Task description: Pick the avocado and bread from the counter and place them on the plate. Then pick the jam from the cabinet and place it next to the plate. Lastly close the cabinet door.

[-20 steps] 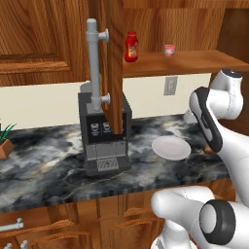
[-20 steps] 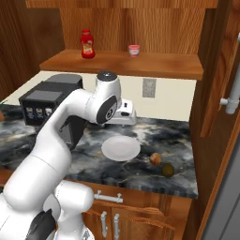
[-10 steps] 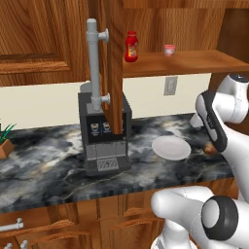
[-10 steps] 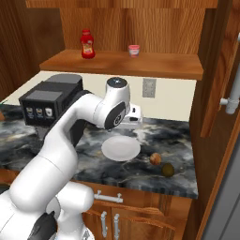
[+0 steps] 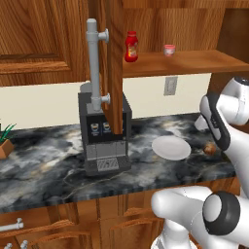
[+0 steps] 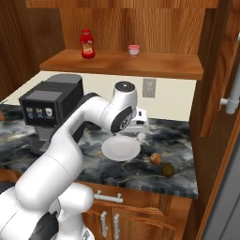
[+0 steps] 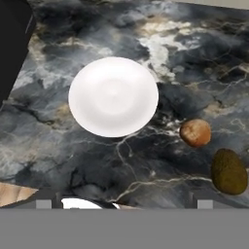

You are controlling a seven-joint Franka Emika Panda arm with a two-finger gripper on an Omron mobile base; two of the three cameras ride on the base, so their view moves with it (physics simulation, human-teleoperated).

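On the desk (image 6: pixel 93 171), the plate (image 7: pixel 113 96) lies bare, with the bread (image 7: pixel 195 132) just beside it and the avocado (image 7: pixel 228 171) a little further along the same side; neither is on it yet, so the task looks to be at its first step, the approach to the avocado or bread. Over the plate hangs the gripper (image 6: pixel 139 130), its jaws standing wide apart with nothing between them. By my judgement the next move calls for a shift sideways past the plate's rim until one lump sits between the jaws, then a descent and a close. Seen from the hand, all three things lie plainly on the marble from above; the right base view adds the jam (image 6: pixel 134 50) on the cabinet (image 6: pixel 140 65) shelf near a red bottle (image 6: pixel 86 43); the left base view shows the cabinet door (image 5: pixel 115 68) swung open with its grey handle (image 5: pixel 94 68) in front of the coffee machine (image 5: pixel 104 136), and the bread but not the avocado.
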